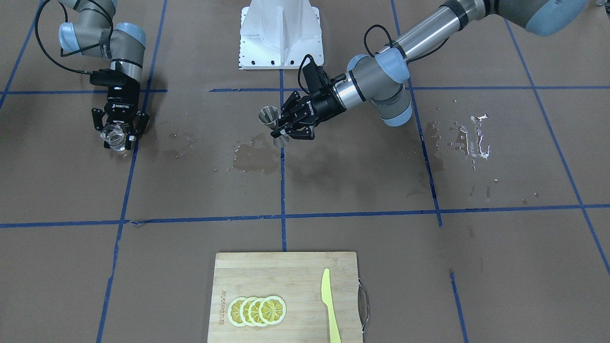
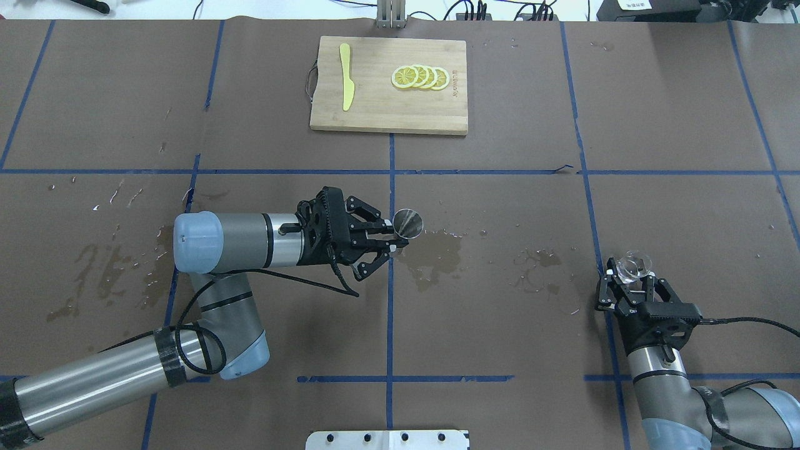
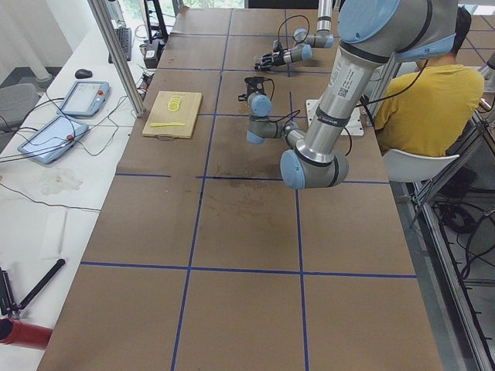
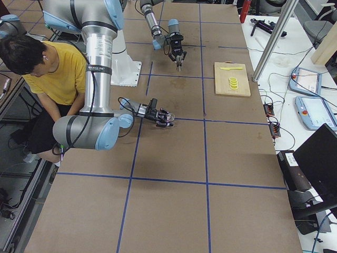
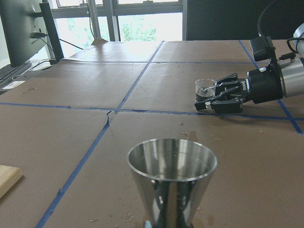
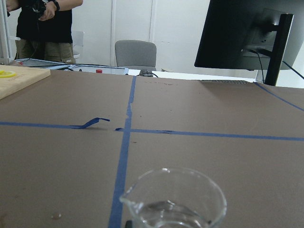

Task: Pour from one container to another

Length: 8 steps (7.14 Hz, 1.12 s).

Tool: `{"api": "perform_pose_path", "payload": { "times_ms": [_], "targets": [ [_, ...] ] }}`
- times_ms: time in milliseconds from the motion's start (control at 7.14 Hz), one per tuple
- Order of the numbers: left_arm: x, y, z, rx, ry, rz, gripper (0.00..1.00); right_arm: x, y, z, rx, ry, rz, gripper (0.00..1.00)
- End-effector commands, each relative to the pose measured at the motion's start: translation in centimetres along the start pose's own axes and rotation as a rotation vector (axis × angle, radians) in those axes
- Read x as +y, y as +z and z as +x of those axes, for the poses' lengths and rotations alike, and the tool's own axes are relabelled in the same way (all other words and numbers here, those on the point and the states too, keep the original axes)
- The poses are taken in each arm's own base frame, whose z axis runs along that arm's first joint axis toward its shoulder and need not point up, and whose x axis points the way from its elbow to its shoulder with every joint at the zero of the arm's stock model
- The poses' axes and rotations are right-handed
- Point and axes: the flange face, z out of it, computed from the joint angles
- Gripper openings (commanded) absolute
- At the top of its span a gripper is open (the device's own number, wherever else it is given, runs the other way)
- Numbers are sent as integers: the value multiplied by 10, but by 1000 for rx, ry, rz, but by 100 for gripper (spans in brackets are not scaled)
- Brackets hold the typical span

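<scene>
Two grasps are made: right gripper fingers clench the cup on the counter's right side, and left gripper fingers clench the jigger mid-counter, well apart. Next, probably: carry cup over jigger, then tip.

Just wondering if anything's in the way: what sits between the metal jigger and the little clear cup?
No objects: the overhead view shows only wet patches and a blue tape line on the brown paper between steel jigger and clear cup.

Well apart: jigger left, cup right
</scene>
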Motion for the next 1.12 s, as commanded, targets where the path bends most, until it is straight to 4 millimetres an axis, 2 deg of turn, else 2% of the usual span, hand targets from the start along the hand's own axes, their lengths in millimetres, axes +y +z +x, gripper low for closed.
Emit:
{"api": "perform_pose_path", "payload": {
  "times_ms": [0,280,420,840,980],
  "targets": [
    [1,0,0,1,0,-2,0,-18,-6,-5,-10,23,-1,0],
    [2,-1,0,1,-1,-3,0,-52,-19,-27,-42,-5,28,0],
    [2,-1,0,1,-1,-3,0,-60,-21,-34,-46,-75,36,0],
    [0,-1,0,1,0,0,0,-103,-31,-63,-112,-59,42,0],
    [-1,-2,1,2,1,3,0,-115,-33,-85,-131,-105,57,0]
  ]
}}
